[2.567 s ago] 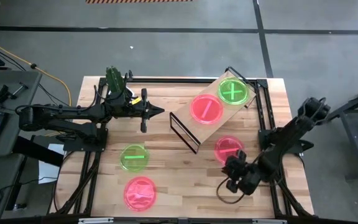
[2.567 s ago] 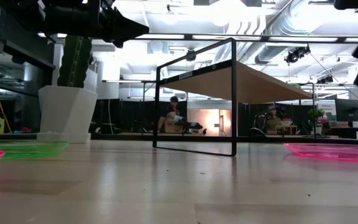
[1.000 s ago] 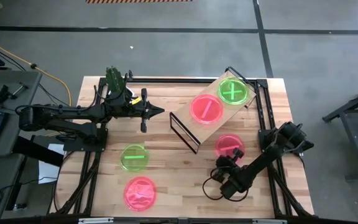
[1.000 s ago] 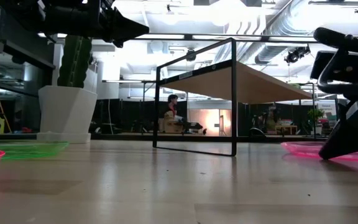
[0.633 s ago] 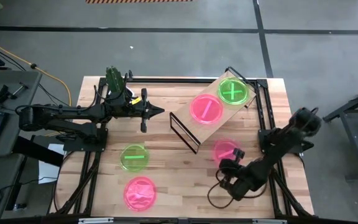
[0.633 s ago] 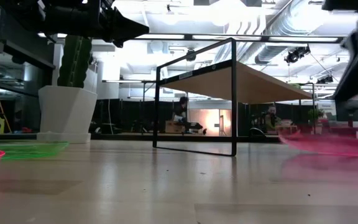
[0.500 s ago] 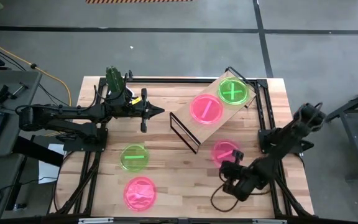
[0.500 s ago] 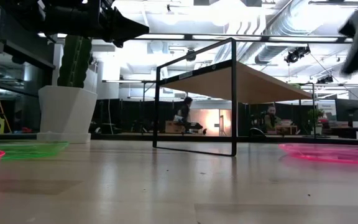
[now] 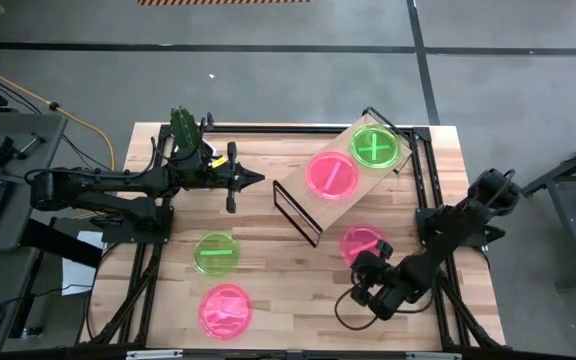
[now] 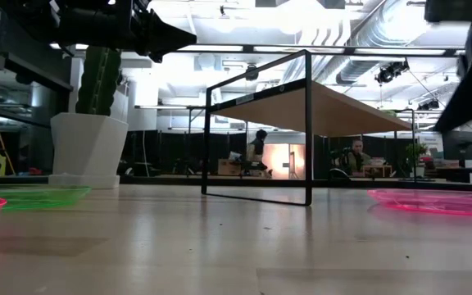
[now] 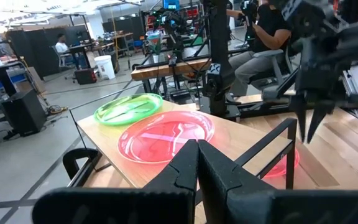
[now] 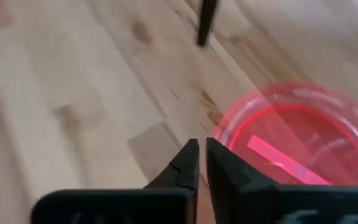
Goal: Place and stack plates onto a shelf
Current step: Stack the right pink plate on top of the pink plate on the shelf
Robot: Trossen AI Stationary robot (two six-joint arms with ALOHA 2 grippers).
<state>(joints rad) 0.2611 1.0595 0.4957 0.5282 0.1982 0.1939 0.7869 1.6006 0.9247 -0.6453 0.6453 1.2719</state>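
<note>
The shelf (image 9: 294, 188) stands slantwise at the far right and carries a pink plate (image 9: 332, 175) and a green plate (image 9: 376, 147). A third plate, pink (image 9: 363, 243), lies flat on the table beside the shelf's near side. My right gripper (image 9: 361, 272) hangs shut just above this plate's near rim, slanting down toward the shelf, with nothing in it. In the right wrist view the plate (image 12: 291, 146) lies past the fingertips, to one side. My left gripper (image 9: 258, 180) is shut and level, high over the table left of the shelf. A green plate (image 9: 215, 253) and a pink plate (image 9: 226, 310) lie near left.
A white pot with a cactus (image 9: 186, 130) stands at the far left, behind my left arm. Bare tabletop (image 9: 298, 290) lies between the near-left plates and my right gripper. The shelf's black wire legs (image 10: 308, 131) reach down to the table. People sit in the room beyond.
My right gripper has risen from the table at the pink plate's near rim and tipped more steeply down. The plate's rim came up with it for a moment, then dropped back, and the plate lies flat again, slightly shifted.
</note>
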